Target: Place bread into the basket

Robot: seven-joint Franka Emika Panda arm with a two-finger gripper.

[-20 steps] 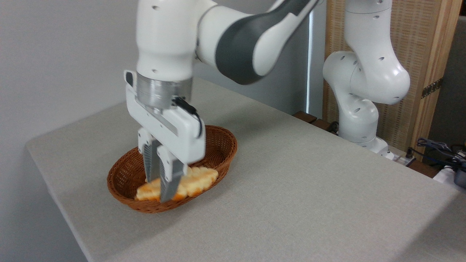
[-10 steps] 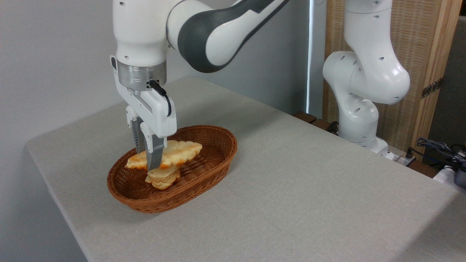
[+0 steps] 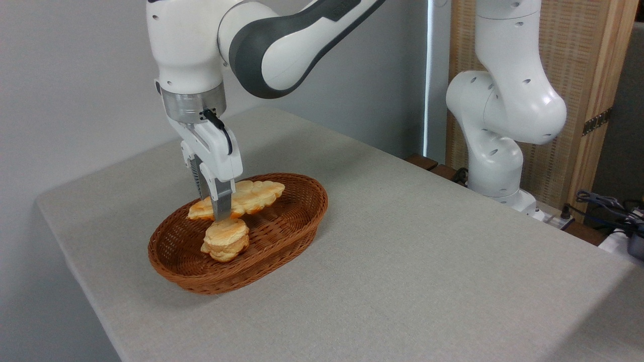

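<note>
The claw (image 3: pixel 215 208) hides the bread's (image 3: pixel 251 197) middle; the desk (image 3: pixel 402 251) is cut off at the lower edge.

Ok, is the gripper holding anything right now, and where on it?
Yes. The gripper is shut on the bread, pinching it across its width a bit left of the middle. The bread hangs above the basket, over the small bun.

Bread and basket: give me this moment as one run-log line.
pincer: shut on bread | bread: held above basket, roughly level | basket: on table, holds small round bun | release: not yet done
</note>
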